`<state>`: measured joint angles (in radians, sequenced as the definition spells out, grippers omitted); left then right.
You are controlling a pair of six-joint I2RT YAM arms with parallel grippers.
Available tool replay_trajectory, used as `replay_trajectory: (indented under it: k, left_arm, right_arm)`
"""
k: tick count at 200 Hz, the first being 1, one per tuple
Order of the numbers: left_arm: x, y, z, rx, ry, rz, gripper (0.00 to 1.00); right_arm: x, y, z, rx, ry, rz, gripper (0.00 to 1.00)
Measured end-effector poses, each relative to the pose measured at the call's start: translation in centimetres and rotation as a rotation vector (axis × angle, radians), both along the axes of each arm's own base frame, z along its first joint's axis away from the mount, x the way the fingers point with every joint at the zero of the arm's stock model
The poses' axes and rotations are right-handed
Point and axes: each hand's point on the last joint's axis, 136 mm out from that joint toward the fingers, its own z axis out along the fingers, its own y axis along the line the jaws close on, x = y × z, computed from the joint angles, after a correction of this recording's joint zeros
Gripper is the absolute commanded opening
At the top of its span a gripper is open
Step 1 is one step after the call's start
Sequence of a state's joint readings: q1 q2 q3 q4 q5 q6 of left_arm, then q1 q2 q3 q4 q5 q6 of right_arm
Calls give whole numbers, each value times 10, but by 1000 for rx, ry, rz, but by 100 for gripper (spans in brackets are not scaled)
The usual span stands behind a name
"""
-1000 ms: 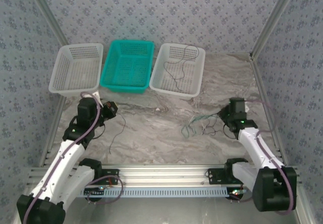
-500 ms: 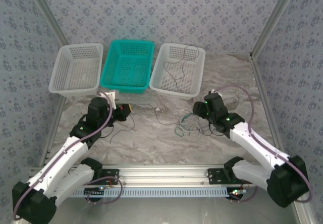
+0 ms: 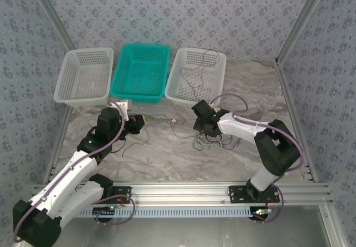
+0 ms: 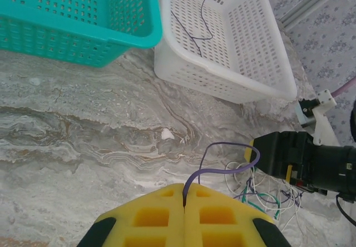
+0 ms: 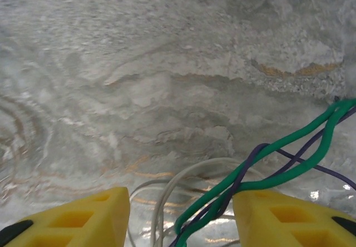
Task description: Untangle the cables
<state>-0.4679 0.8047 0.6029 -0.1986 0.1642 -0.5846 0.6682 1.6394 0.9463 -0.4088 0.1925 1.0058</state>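
**Item:** tangle of thin, floppy green, white and purple cables [image 3: 214, 141].

**Location:** on the grey marbled desk [image 3: 167, 158], right of centre, just in front of the right-hand white perforated plastic basket [image 3: 192, 98]. One dark cable [image 4: 192, 33] lies inside that basket, apart from the tangle.

**Left claw** [image 4: 183, 198]: clenched on a single purple strand [image 4: 233, 143]. The strand rises from the yellow pads, loops once and runs toward the tangle.

**Right claw** [image 5: 178, 219]: released, jaws apart and low over the desk. It straddles a green strand [image 5: 289, 147], a white strand [image 5: 167, 197] and a purple one twisted along the green. None of them is pinched.

**Step in hand (judged):** drawing the purple strand free while the rest is held back.

**Handling notes:**
- The right claw should close on green and white alone. Purple runs wound with green between the jaws, so a shift to a spot where they part looks wise.
- If purple is trapped on both sides, pulling only tightens the knot.
- The left claw's pull should go slowly, low over the desk and away from the tangle.
- Watch the loop. If it shrinks to a kink, slacken and re-grip.
- These wires are light and springy, so they will likely drag together unless the heap is anchored.
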Motion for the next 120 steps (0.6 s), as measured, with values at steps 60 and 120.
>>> replay_trajectory:
  k: [60,120]
  left_arm:
    - [0,32,-5,91,7,149,0]
    - [-5,99,-32,180,219,397,0]
  right_arm:
    - [0,-18,-18,-1,48,-124,0]
    - [7,-80,20,191,-70,-264,0]
